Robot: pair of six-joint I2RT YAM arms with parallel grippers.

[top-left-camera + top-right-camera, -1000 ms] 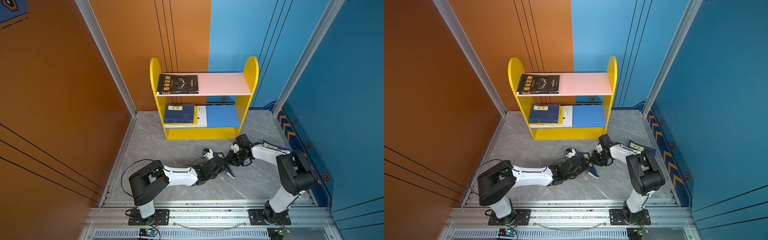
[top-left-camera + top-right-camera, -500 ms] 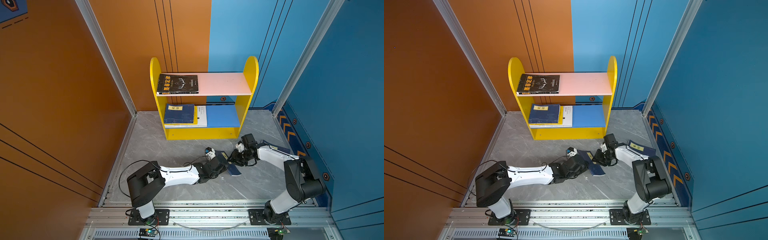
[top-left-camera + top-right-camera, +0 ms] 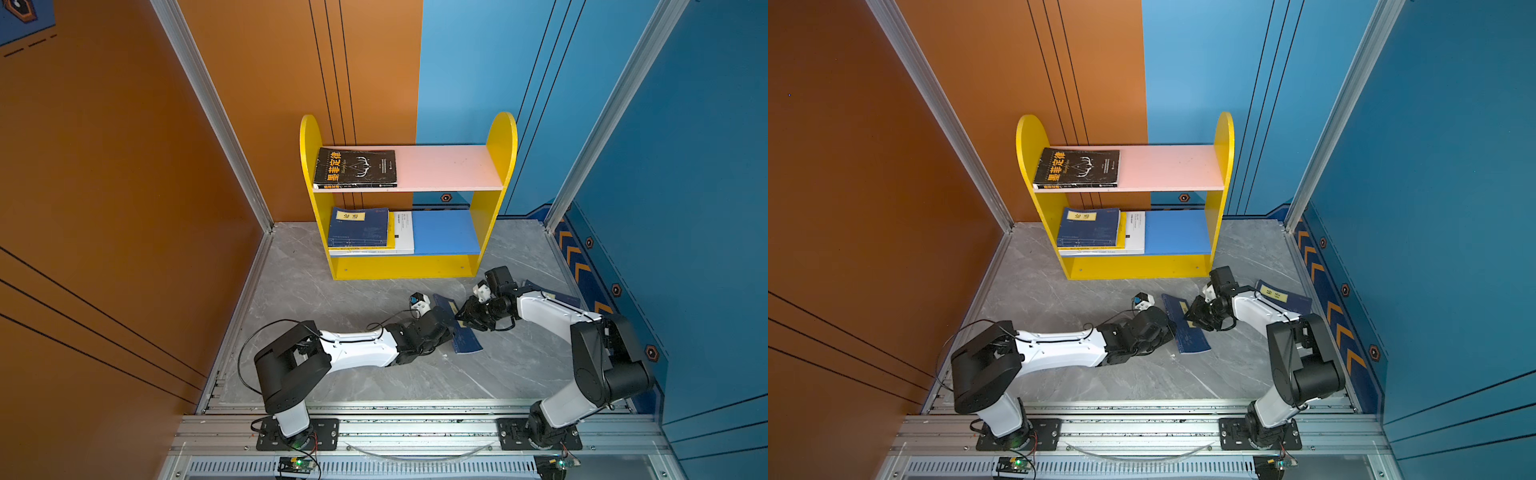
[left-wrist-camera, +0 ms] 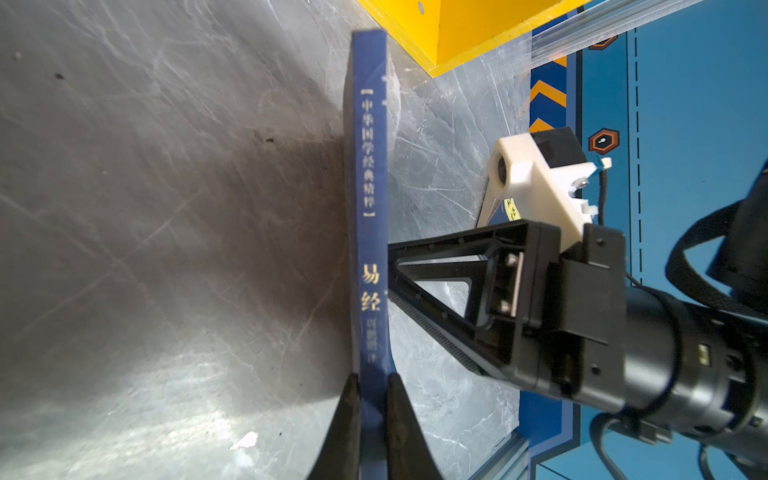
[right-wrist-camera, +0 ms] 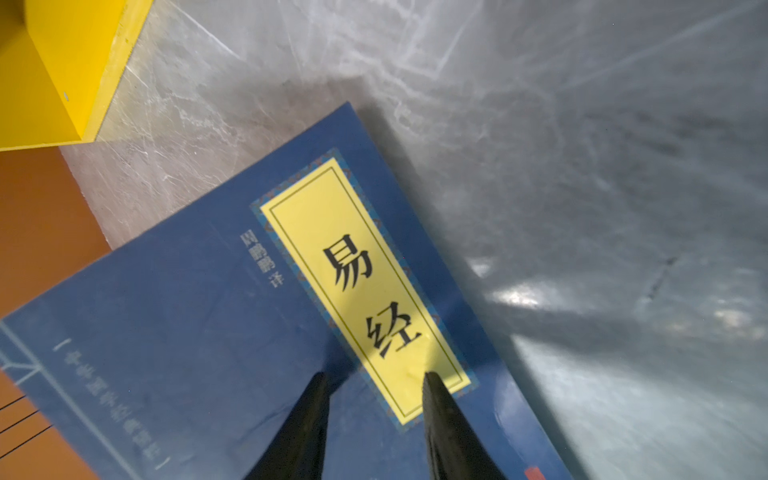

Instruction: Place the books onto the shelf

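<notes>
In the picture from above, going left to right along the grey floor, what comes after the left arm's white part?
left claw → navy book that it pinches → second navy book, lying on the floor

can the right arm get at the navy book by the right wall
Probably, but awkwardly: the right pincer is open and empty, yet the navy book lies partly under its own forearm.
</notes>
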